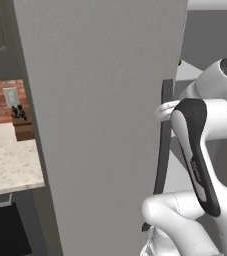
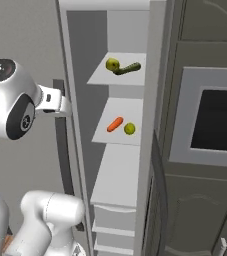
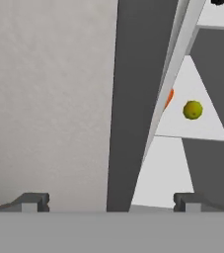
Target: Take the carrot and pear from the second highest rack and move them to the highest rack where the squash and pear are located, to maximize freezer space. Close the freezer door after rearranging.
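The freezer door (image 1: 100, 125) stands partly open, with its dark handle (image 1: 162, 150) by my wrist. In the hand view my gripper (image 3: 111, 202) is open, its fingertips (image 3: 34, 201) wide apart with the door's edge (image 3: 133, 99) straight ahead between them. Inside the freezer, the highest rack (image 2: 135, 77) holds a pear (image 2: 112, 64) and the dark green squash (image 2: 127, 69). On the second rack (image 2: 122, 112) the orange carrot (image 2: 115, 124) lies beside a second pear (image 2: 130, 128). The hand view shows that pear (image 3: 192, 109) and a sliver of carrot (image 3: 168, 97) past the door.
A cabinet wall with a built-in oven (image 2: 215, 120) stands right of the freezer. Lower shelves and drawers (image 2: 112, 220) sit under the racks. To the left, a stone counter (image 1: 7, 160) carries a knife block (image 1: 22, 125) against a brick wall.
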